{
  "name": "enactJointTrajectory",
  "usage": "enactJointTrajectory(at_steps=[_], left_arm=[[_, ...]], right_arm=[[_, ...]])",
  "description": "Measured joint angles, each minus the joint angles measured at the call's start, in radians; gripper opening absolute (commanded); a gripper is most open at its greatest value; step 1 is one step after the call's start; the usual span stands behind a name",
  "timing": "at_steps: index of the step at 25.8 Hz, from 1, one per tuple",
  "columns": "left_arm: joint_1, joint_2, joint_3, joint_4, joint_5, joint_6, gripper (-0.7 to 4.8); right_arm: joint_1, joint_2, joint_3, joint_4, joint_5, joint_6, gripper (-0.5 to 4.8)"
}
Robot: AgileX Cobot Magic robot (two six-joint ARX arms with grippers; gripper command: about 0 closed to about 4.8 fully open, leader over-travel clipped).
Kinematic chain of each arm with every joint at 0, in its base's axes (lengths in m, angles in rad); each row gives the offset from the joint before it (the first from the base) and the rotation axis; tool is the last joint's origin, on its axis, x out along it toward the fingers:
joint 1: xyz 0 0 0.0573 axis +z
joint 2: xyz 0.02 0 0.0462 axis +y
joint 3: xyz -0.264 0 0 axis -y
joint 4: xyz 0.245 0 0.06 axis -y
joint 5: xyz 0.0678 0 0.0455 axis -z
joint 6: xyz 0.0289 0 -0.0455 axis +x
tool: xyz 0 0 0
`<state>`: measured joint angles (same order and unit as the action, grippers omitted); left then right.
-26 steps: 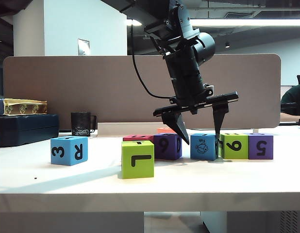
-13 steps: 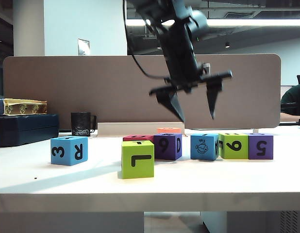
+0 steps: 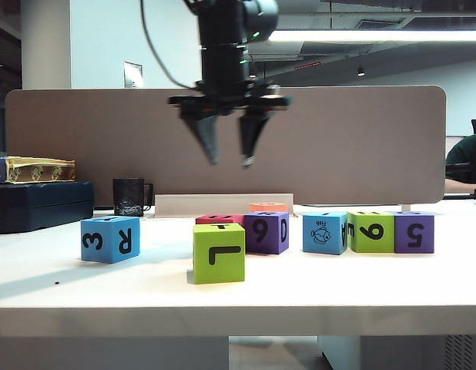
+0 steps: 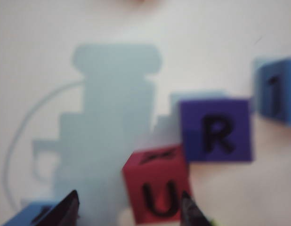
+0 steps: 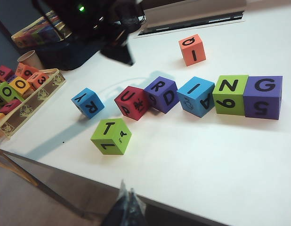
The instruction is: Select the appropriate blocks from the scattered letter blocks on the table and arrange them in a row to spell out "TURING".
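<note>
Nearest, one lime T block (image 3: 219, 253) on the table (image 3: 361, 285). Behind it, at three o'clock, five letter blocks (image 5: 197, 96) run in a row; one blue block (image 3: 109, 238) at nine o'clock; one orange block (image 5: 192, 49) farthest. Left gripper (image 3: 229, 142) hangs high, jaws apart, empty. Right gripper (image 5: 126, 200): closed, empty.

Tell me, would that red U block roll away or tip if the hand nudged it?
Probably neither. The red U block is a flat-faced cube, so it should slide, not roll. Its matte faces look grippy, and it seems light. It sits beside the purple R block, so a push that way would likely shove both.
</note>
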<state>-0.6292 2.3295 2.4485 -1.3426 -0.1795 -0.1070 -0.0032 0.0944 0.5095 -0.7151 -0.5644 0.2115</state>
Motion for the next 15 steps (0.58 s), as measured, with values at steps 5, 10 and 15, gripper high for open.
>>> enactJointTrajectory(at_steps=[5, 10, 15], left_arm=[[0.046, 0.000, -0.003, -0.089, 0.161, 0.002, 3.64], [0.043, 0.000, -0.005, -0.089, 0.230, 0.002, 4.13], [0.042, 0.016, -0.008, -0.087, 0.225, 0.002, 4.14]], right_arm=[[0.000, 0.000, 0.000, 0.000, 0.000, 0.000, -0.01], [0.000, 0.000, 0.000, 0.000, 0.000, 0.000, -0.01], [0.000, 0.000, 0.000, 0.000, 0.000, 0.000, -0.01]])
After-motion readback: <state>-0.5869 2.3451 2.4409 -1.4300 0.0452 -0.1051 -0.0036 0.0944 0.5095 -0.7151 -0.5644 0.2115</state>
